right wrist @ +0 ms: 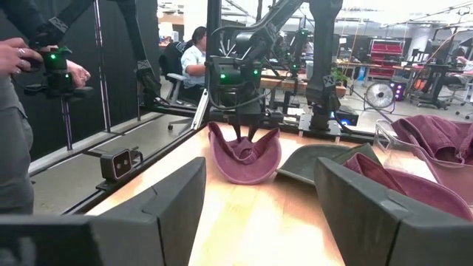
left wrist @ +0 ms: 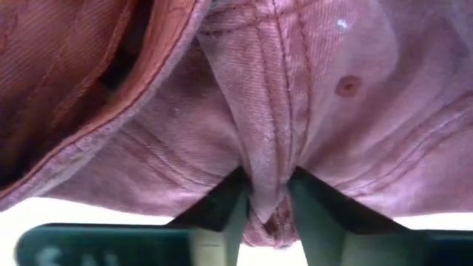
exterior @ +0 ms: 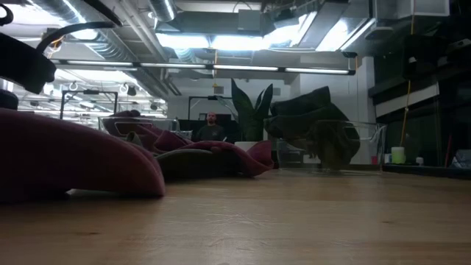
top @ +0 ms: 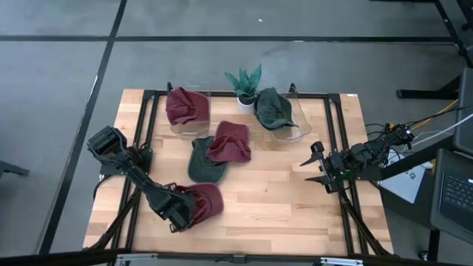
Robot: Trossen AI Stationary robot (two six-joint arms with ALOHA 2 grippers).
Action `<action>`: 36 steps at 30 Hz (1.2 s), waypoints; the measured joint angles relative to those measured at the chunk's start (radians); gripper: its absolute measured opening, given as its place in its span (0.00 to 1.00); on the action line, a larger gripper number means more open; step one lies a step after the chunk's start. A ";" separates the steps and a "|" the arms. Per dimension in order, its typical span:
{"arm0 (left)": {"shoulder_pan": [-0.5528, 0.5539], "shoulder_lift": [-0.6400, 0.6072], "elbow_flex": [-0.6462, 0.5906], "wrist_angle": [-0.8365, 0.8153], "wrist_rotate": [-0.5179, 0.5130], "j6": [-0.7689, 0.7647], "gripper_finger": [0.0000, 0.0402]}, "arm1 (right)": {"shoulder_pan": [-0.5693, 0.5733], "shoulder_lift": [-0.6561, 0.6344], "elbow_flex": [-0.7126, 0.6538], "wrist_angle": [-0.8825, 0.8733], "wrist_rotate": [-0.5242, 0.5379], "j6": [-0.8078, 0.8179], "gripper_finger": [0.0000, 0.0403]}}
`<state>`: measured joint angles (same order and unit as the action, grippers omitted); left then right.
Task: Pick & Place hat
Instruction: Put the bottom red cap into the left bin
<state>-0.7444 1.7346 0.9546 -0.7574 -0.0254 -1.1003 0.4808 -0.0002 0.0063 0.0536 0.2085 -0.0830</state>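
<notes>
A dark red hat (top: 205,201) lies on the wooden table (top: 281,207) near its front left, also seen in the right wrist view as the hat (right wrist: 244,164). My left gripper (top: 182,210) points down onto it, shut on a fold of its cloth. My right gripper (top: 316,166) waits at the table's right side, open and level, with nothing between its fingers (right wrist: 170,203). In the low view the red hat (exterior: 73,158) rests on the tabletop at the left. My left gripper pinches a raised fold of the hat's crown along a seam (left wrist: 266,188) between its two fingers (left wrist: 222,214). The fingers come from above, pointing down. The hat's underside (right wrist: 245,177) still rests on the table, and its edges stand up around the fingers.
Mid-table a red hat (top: 230,142) lies partly over a green hat (top: 201,161). At the back, one clear bin (top: 194,127) holds a red hat (top: 183,105) and another clear bin (top: 294,133) a green hat (top: 273,108); a potted plant (top: 244,81) stands between. A person (right wrist: 15,111) stands beyond the table.
</notes>
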 joint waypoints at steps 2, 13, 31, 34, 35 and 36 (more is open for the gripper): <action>0.000 0.000 0.000 0.001 -0.008 0.014 0.16 | 0.000 0.000 0.000 0.000 0.000 0.000 0.63; 0.000 -0.049 -0.008 0.013 -0.046 0.027 0.03 | 0.000 0.000 0.000 0.000 0.000 0.000 0.63; -0.022 -0.374 0.001 -0.002 -0.228 0.309 0.02 | 0.000 0.000 0.000 0.000 0.000 0.000 0.63; -0.022 -0.407 0.016 -0.011 -0.216 0.426 0.02 | 0.000 0.000 0.000 0.000 0.000 0.000 0.63; -0.022 -0.417 0.023 -0.020 -0.213 0.458 0.02 | 0.000 0.000 0.000 0.000 0.000 0.000 0.63; -0.023 -0.425 0.031 -0.031 -0.211 0.484 0.02 | 0.000 0.000 0.000 0.000 0.000 0.000 0.63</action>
<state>-0.7670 1.3095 0.9857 -0.7883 -0.2367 -0.6165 0.4805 -0.0002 0.0063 0.0538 0.2085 -0.0830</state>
